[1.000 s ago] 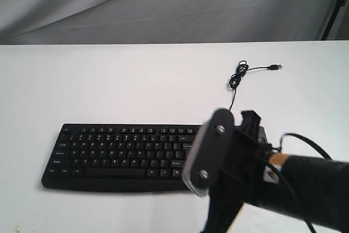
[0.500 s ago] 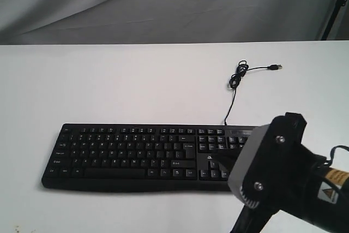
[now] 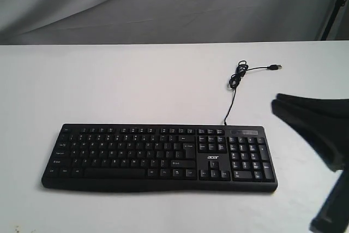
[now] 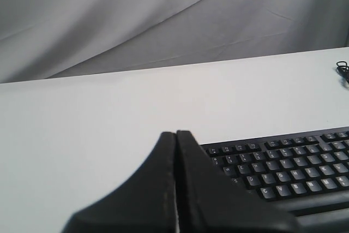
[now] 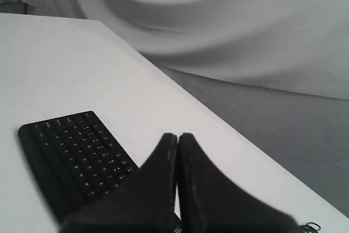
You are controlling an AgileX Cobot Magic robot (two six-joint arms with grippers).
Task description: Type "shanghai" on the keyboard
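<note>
The black keyboard (image 3: 158, 156) lies flat on the white table (image 3: 136, 80), with its "acer" logo by the arrow keys. Its thin cable (image 3: 235, 80) runs back from the rear edge to a loose USB plug (image 3: 277, 67). My right gripper (image 3: 276, 103) hangs shut and empty at the right edge, its tip above the table just right of the number pad. In the right wrist view the shut fingertips (image 5: 177, 135) sit beside the keyboard (image 5: 76, 156). My left gripper (image 4: 175, 133) is shut and empty, near the keyboard's (image 4: 283, 167) left end. It is out of the exterior view.
Grey cloth (image 3: 163, 4) hangs behind the table's far edge. A dark stand pole (image 3: 332, 9) rises at the back right. A black part of the right arm (image 3: 330, 216) fills the lower right corner.
My right arm has swung right and away from over the keyboard, uncovering the number pad and arrow keys. The keyboard and cable have not moved.
</note>
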